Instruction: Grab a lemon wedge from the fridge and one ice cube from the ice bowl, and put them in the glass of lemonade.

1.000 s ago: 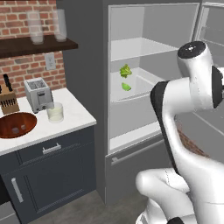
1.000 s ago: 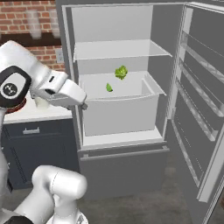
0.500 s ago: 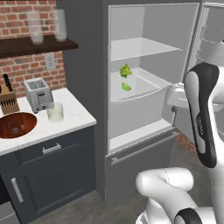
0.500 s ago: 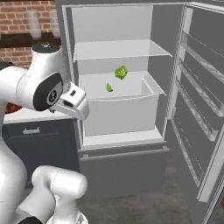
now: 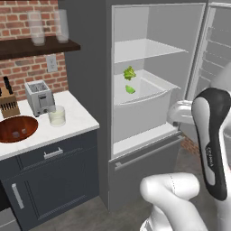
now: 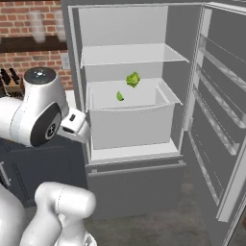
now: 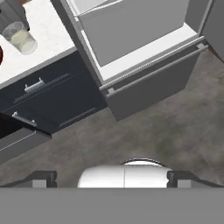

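Green against the white drawer, the lemon wedge [image 5: 130, 89] lies inside the open fridge [image 6: 129, 120], just below a leafy bunch [image 5: 129, 73]. Your gripper [image 7: 112, 178] is spread and empty, looking down at the floor in front of the fridge, well short of the drawer. On the counter [image 5: 81, 118] to the left, the ice bowl [image 5: 17, 128] holds its ice cubes [image 5: 16, 133], and the glass of lemonade [image 5: 57, 115] stands just right of it. Judging from this, you have nothing delivered yet; both pickups remain.
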Controlling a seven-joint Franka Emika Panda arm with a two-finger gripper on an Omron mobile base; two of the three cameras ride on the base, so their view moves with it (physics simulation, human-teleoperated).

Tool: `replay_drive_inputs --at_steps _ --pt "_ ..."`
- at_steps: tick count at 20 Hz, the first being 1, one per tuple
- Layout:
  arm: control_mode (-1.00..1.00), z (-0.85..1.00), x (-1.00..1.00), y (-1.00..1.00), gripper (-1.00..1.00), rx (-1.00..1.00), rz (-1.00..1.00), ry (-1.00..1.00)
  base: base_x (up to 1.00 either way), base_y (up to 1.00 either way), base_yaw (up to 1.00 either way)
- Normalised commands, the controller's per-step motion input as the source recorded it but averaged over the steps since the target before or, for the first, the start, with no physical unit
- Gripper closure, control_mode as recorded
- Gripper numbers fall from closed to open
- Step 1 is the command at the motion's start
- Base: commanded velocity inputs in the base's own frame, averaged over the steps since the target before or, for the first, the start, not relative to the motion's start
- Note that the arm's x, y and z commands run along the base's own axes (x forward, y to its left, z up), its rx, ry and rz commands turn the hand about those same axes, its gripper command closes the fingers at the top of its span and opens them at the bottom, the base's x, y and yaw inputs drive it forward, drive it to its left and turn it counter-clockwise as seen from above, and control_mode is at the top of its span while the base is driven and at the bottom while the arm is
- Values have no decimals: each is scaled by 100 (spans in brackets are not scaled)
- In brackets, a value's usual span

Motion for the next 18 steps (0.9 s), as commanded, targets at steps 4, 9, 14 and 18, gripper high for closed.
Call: replay_drive_inputs --at_steps 4,9,14,18 --pt "-100 0 -52 4 -100 -14 -3 -13 0 0 0" --pt "-100 0 -53 -1 -100 -1 -8 -8 0 0 0" --pt "-100 0 -3 -15 -100 0 -4 0 0 0 0" --pt "-100 0 -15 0 -100 0 0 -7 0 0 0"
